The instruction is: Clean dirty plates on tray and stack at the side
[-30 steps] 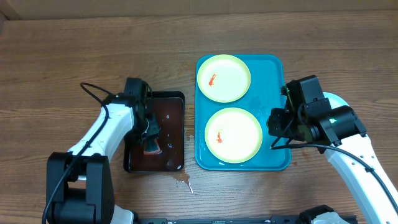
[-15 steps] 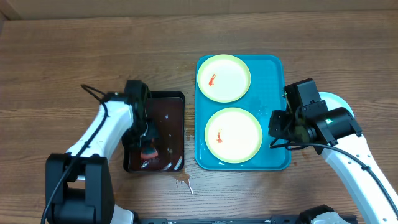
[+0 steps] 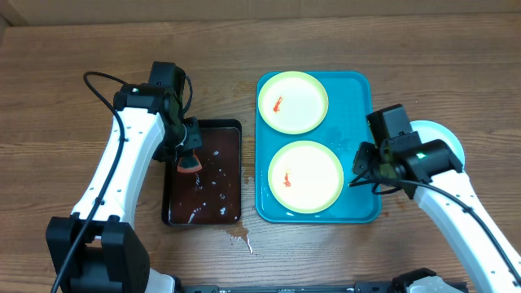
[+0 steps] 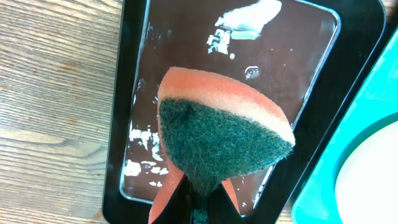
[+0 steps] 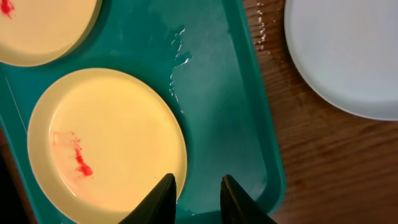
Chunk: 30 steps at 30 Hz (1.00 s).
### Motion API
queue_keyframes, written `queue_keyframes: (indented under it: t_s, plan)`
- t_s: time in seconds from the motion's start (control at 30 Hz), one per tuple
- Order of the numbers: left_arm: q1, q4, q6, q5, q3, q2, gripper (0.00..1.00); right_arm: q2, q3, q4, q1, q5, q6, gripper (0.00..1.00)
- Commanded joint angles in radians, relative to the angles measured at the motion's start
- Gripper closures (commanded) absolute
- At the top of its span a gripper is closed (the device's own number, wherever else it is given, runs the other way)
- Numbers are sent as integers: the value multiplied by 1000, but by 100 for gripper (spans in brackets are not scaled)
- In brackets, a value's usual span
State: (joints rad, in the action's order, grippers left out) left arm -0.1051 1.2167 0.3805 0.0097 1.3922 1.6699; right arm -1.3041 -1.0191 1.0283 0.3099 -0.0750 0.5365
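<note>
Two pale yellow-green plates lie on the turquoise tray (image 3: 358, 98), a far one (image 3: 293, 102) and a near one (image 3: 305, 177), each with a red smear. A pale blue-white plate (image 3: 444, 134) rests on the table right of the tray, partly under my right arm. My left gripper (image 3: 190, 156) is shut on an orange sponge with a green scouring face (image 4: 217, 137), held above the dark tray (image 4: 134, 93). My right gripper (image 5: 196, 190) is open, well above the turquoise tray, right of the near plate: both fingers over the tray floor (image 5: 230, 112).
The dark tray (image 3: 172, 207) holds wet foam patches. A small puddle (image 3: 238, 237) lies on the wood in front of it. Water streaks mark the turquoise tray floor (image 5: 180, 59). The blue-white plate (image 5: 348, 56) sits close to the tray's right rim.
My left gripper closed on the sponge and lifted it off the dark tray, moving toward the back. My right gripper narrowed a little and is still moving above the turquoise tray's right side.
</note>
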Motion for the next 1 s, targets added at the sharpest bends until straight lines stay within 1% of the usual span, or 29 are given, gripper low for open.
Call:
queue_keyframes:
  t_s: [0.0,0.23,0.33,0.5,0.53,0.57,0.6,0.7,0.77,0.87,0.93,0.97]
  plan:
    - [-7,3,-39,-21,25,-18,96,-51,41,-55,3,80,-104,74]
    - [-7,9,-72,-21,39,-18,96,-174,49,-135,-26,95,-121,74]
    - [-7,53,-72,-21,87,-18,96,-229,49,-164,-45,145,-168,74]
    - [-7,128,-82,-16,201,-18,96,-312,50,-212,-48,181,-201,74]
    - [-7,141,-82,-11,225,-18,96,-324,50,-223,-48,211,-230,73]
    - [-8,151,-82,1,248,-18,96,-338,50,-233,-48,246,-263,70]
    - [-9,154,-83,15,263,-18,96,-352,50,-240,-48,267,-286,69]
    - [-21,156,-89,63,300,-18,96,-390,50,-239,-48,248,-287,69]
    - [-32,153,-87,70,308,-18,96,-415,50,-244,-48,250,-286,69]
    - [-64,134,-68,92,308,-16,96,-446,50,-256,-48,249,-286,80]
    - [-113,101,-50,114,307,-14,96,-466,50,-266,-48,253,-275,96]
    - [-159,66,-20,113,304,-13,96,-466,50,-268,-48,252,-271,96]
